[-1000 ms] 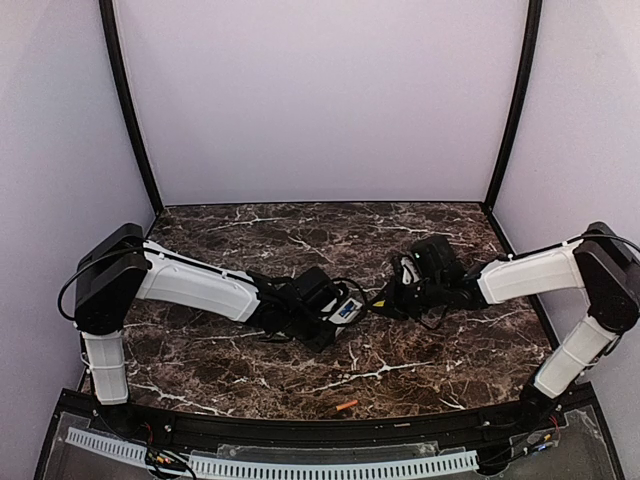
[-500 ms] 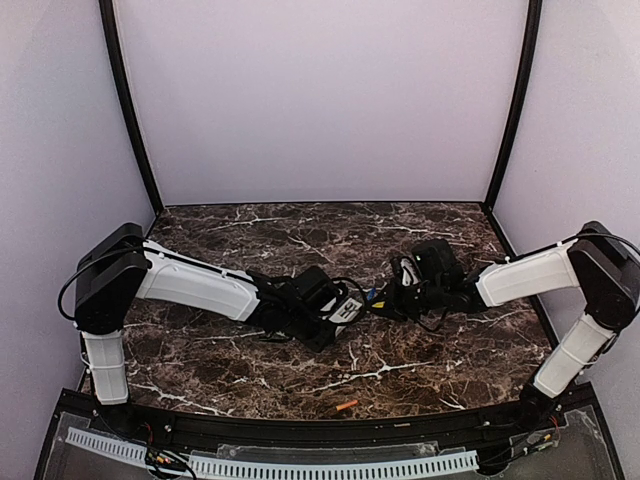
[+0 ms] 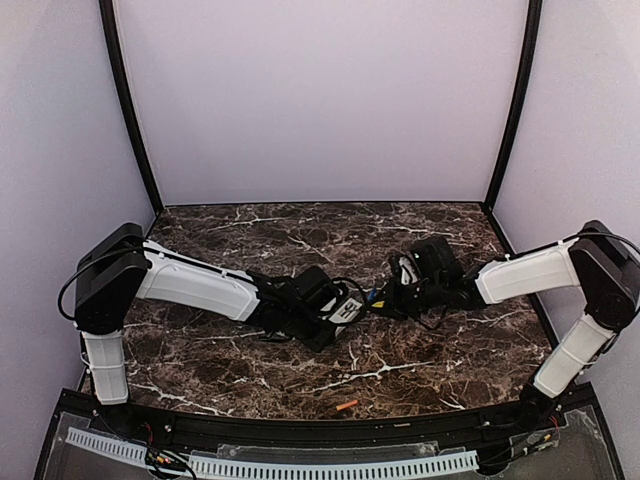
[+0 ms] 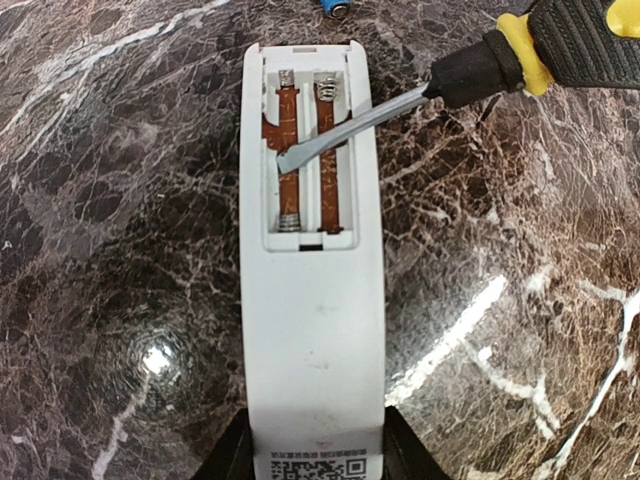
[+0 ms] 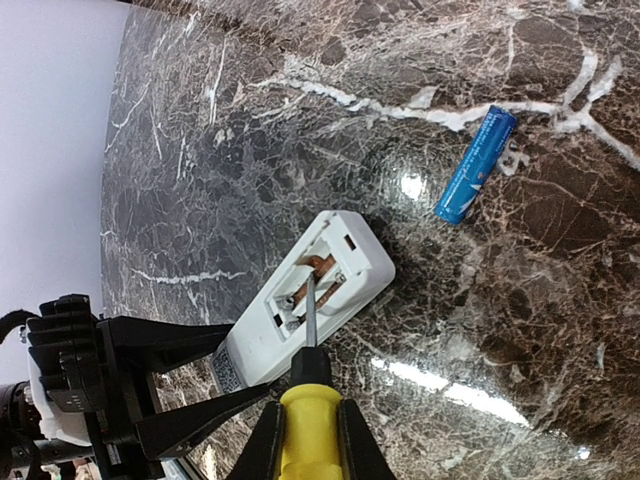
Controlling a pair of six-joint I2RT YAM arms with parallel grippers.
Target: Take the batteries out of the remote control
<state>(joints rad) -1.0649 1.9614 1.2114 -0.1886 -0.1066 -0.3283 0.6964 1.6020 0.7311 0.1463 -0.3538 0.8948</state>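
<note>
Remote [image 4: 312, 330] clamped at its label end by left pincer [image 4: 315, 452], long axis pointing toward right pincer [image 5: 308, 445], which grips screwdriver [image 4: 470, 70], blade in empty bay [image 4: 325, 180]. Blue battery [image 5: 477, 165] loose just past remote's open end; orange battery [image 3: 347, 405] at near table [image 3: 430, 350] edge

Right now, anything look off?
The orange battery lies alone by the near edge of the table, far from the remote control, where it could roll off. The blue battery lies beside the remote. Both bays look empty, yet the screwdriver tip sits inside one.
</note>
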